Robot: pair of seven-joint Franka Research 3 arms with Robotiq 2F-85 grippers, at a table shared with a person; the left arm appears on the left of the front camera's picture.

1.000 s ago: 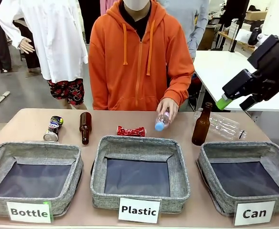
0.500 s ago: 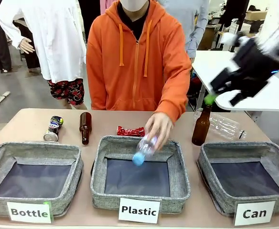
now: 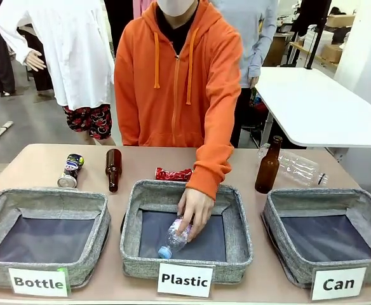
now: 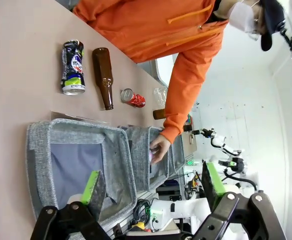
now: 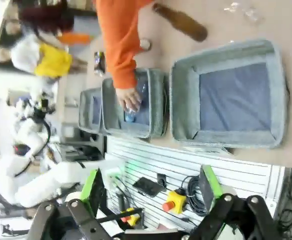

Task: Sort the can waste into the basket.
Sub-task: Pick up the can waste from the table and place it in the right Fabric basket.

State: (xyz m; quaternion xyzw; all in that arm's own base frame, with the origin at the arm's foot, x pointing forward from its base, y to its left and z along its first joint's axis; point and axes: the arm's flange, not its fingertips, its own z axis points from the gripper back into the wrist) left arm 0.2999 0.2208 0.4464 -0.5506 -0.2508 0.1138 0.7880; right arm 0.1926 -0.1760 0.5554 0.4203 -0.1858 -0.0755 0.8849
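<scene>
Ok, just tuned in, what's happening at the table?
The person's hand holds a clear plastic bottle down inside the grey fabric basket labelled Plastic. The crushed red can and the black can lie on the table, not yet in the grey basket labelled Can. The robot's left hand and right hand are open, holding nothing.

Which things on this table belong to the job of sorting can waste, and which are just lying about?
Belong to the job: crushed red can, black can, Can basket.

Just lying about: lying brown bottle, upright brown bottle, clear bottle on the table, Bottle basket, Plastic basket, small bottle in the person's hand.
</scene>
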